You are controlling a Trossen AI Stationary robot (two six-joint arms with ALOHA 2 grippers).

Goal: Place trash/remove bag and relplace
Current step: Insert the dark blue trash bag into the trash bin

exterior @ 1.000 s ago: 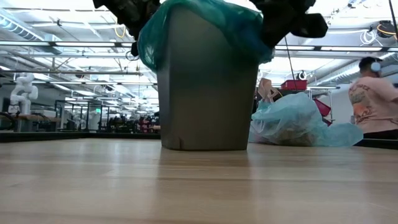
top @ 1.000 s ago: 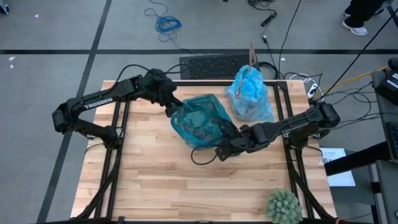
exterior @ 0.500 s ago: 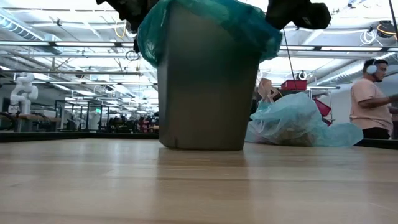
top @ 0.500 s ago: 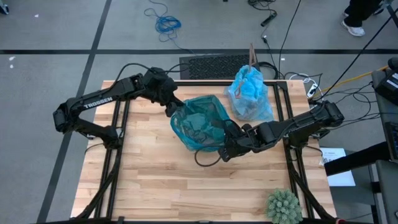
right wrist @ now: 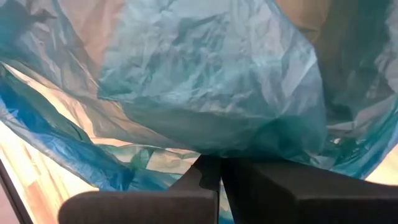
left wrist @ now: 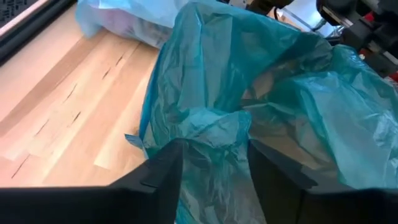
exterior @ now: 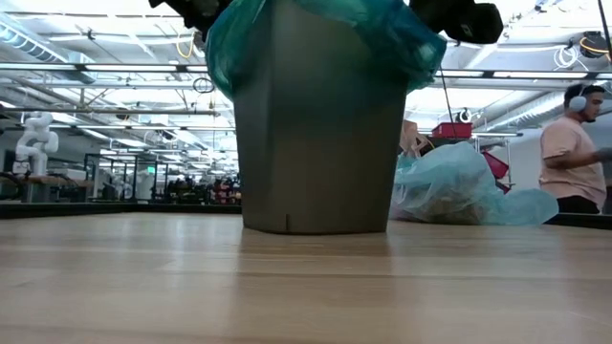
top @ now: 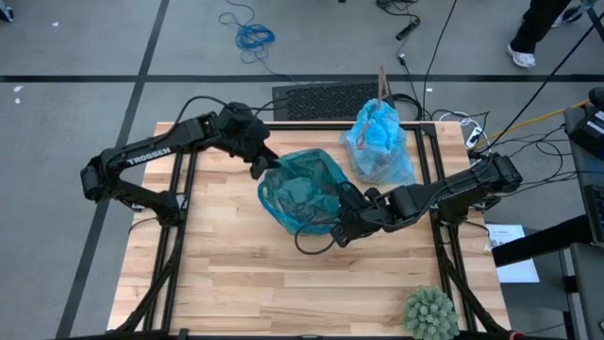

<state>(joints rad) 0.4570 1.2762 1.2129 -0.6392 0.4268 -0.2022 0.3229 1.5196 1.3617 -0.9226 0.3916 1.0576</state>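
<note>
Standing over the grey bin [exterior: 316, 124], both arms are fitting the teal bag [top: 304, 187] around its rim. The left tool [left wrist: 211, 168], at the bin's far-left edge, has its fingers parted with plastic lying loose between them. The right tool [right wrist: 219, 180], at the bin's near-right edge, is clenched on the liner. The tied pale blue bag [top: 380, 142] of trash sits on the desk [top: 236, 283] just behind the bin, so removal looks done; seating the new liner remains.

A teal-green liner [top: 304, 189] covers a dark grey bin [exterior: 316, 134]. At one o'clock lies a pale sky-blue bag [top: 379, 144]. Table [top: 236, 274]: light striped wood. Spiky ball [top: 431, 313]: green.
</note>
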